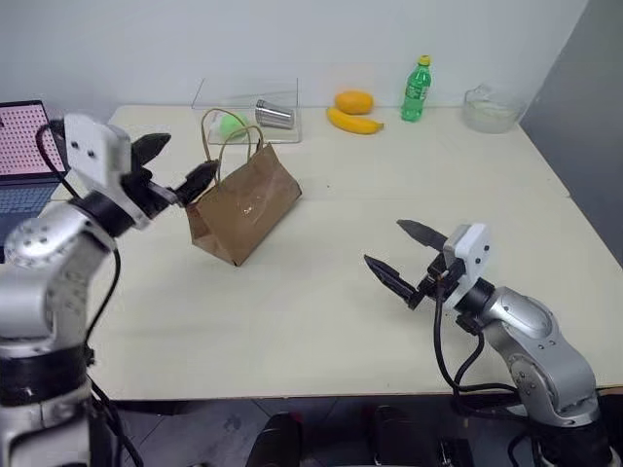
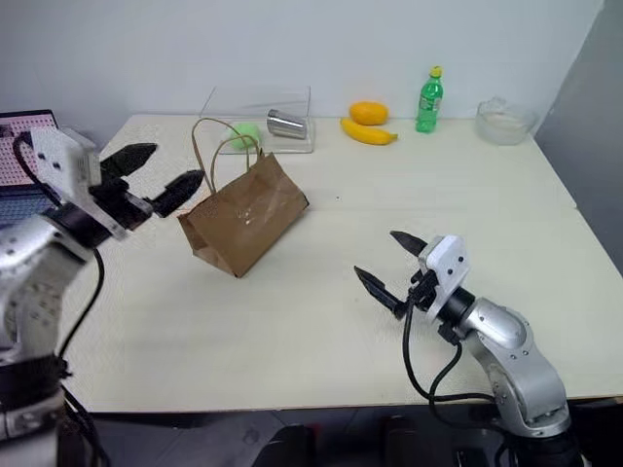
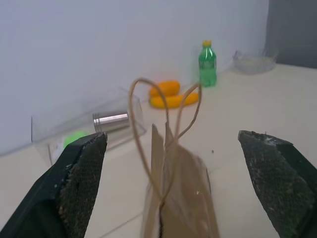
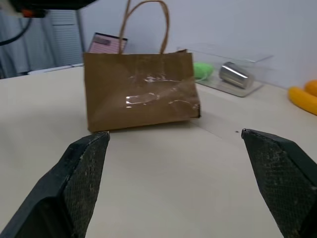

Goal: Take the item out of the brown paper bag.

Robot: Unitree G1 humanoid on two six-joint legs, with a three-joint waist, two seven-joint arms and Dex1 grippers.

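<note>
The brown paper bag (image 1: 245, 206) stands on the table left of centre, its two tan loop handles (image 1: 230, 131) sticking up and a shiny clear patch (image 4: 148, 96) on the side facing my right gripper. The item is hidden. My left gripper (image 1: 183, 161) is open and level at the bag's top left corner. One fingertip (image 1: 202, 176) is close to the rim, and I cannot tell whether it touches. In the left wrist view the handles (image 3: 166, 114) rise between the open fingers. My right gripper (image 1: 384, 243) is open above the table to the bag's right, pointing at it and holding nothing.
At the table's far edge a clear plastic box (image 1: 248, 97) holds a green ball (image 1: 232, 124) and a metal can (image 1: 274, 115). Beside it lie an orange mango (image 1: 353, 101), a banana (image 1: 354, 123), a green bottle (image 1: 416, 89) and a glass bowl (image 1: 492, 109). A laptop (image 1: 24, 146) sits far left.
</note>
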